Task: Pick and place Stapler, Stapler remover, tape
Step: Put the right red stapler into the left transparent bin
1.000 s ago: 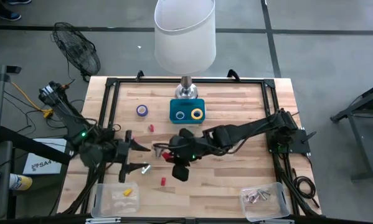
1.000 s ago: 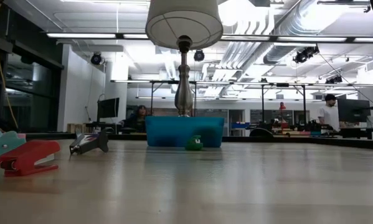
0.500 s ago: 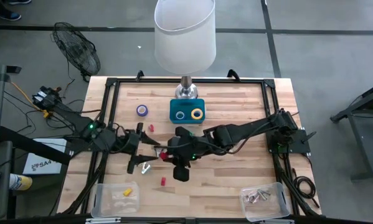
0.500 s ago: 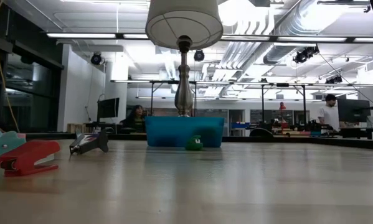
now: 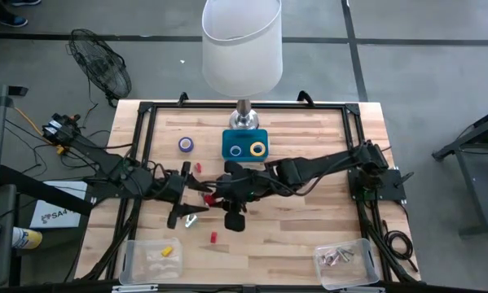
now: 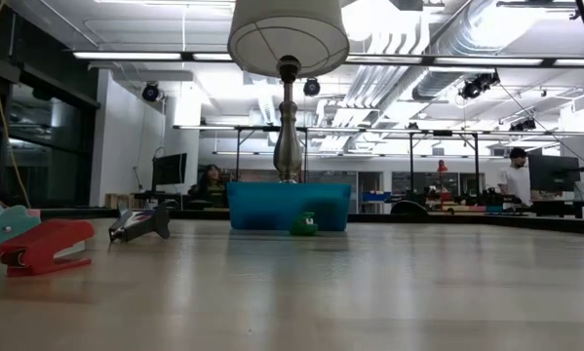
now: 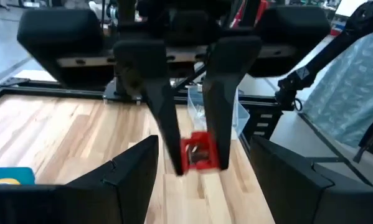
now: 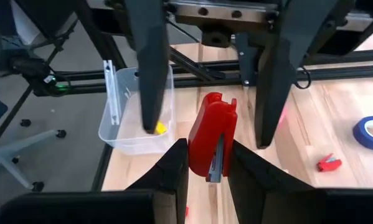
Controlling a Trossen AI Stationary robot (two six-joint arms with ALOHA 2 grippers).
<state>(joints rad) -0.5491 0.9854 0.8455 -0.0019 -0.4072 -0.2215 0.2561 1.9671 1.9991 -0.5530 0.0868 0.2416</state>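
Note:
A red stapler (image 8: 212,134) hangs above the table's middle with my right gripper (image 8: 208,149) shut on it; the high view shows it there too (image 5: 213,198). My left gripper (image 5: 196,194) is open, level, facing the stapler from the table's left. Its two fingers (image 8: 152,68) stand on either side of the stapler without touching it. A small dark-and-silver stapler remover (image 5: 191,220) lies on the wood below. A purple tape roll (image 5: 186,144) lies at the far left. A blue roll (image 5: 236,150) and a yellow roll (image 5: 258,149) sit in a blue tray (image 5: 245,135). My right gripper pinches the stapler's two flat sides (image 8: 198,152) between its two fingers (image 7: 164,124). The fingers come from the table's right, slanting down. In the left wrist view the stapler (image 7: 198,152) sits at their free ends. It is lifted clear of the table, on end.
A lamp (image 5: 242,41) stands at the far edge behind the tray. Two clear bins sit at the near corners, left (image 5: 154,256) and right (image 5: 345,260). Small red pieces (image 5: 199,167) (image 5: 213,236) lie on the wood near the grippers.
My left gripper has swung toward the table's right and far side, up to the held stapler, and now faces my right gripper with its fingers on either side of the stapler. Its gap has stayed the same. The stapler has stayed lifted in my right gripper.

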